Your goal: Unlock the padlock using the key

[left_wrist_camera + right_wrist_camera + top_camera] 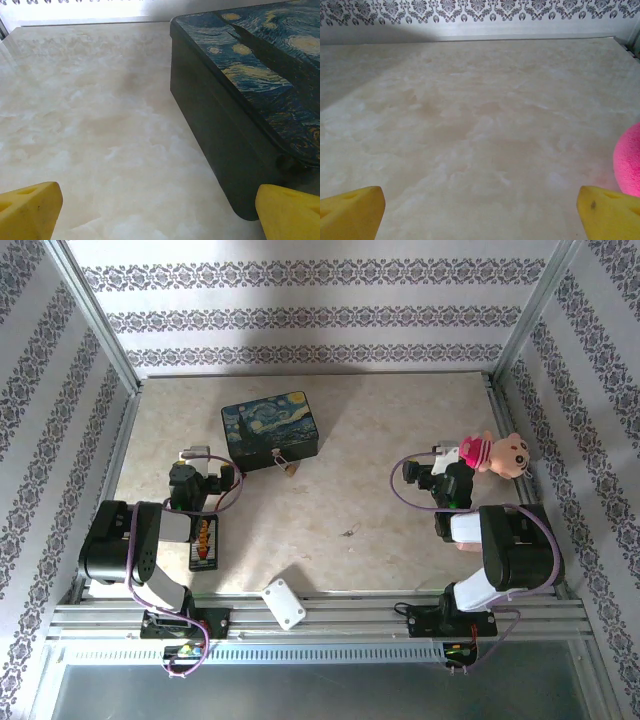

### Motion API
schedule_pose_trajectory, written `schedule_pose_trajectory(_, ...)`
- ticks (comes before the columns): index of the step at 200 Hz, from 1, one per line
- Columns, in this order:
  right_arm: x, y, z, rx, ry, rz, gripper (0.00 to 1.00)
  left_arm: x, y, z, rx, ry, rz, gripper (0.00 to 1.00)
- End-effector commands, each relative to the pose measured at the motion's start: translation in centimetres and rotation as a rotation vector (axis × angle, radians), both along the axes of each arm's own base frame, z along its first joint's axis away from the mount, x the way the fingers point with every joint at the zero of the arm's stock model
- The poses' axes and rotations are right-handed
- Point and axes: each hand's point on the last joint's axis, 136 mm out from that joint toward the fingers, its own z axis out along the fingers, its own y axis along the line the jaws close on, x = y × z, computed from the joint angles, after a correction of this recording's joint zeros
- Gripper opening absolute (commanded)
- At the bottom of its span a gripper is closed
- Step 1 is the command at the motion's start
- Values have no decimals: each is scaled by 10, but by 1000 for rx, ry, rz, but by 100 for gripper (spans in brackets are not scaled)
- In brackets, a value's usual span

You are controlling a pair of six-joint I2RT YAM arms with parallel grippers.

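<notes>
The padlock (289, 468), a tiny brass body, hangs from the latch at the middle of the starry-night box's front. No key can be made out beside it. My left gripper (205, 468) is open just left of the box's near left corner, about a hand's width from the padlock. In the left wrist view the box (250, 100) rises beside the right yellow fingertip (290, 212), and bare table lies between the fingers of the gripper (160, 220). My right gripper (432, 472) (480, 215) is open over bare table.
A plush doll (495, 453) with a pink top (629, 160) lies just right of my right gripper. A black-and-orange striped bar (204, 543) lies by the left arm. A white block (283, 603) sits on the front rail. A small dark speck (350, 532) marks the table's middle.
</notes>
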Motion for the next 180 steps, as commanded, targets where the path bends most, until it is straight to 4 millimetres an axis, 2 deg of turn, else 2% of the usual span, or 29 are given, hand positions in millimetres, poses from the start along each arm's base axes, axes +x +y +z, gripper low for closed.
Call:
schedule_pose_trajectory(1,6,0,10,-16,-31,-1,98,5,0,5,3,-17,-8,99)
schedule_pose_trajectory(180,6,-3,10,-15,-29,-15,98,5,0,4,1,-15,-10,99)
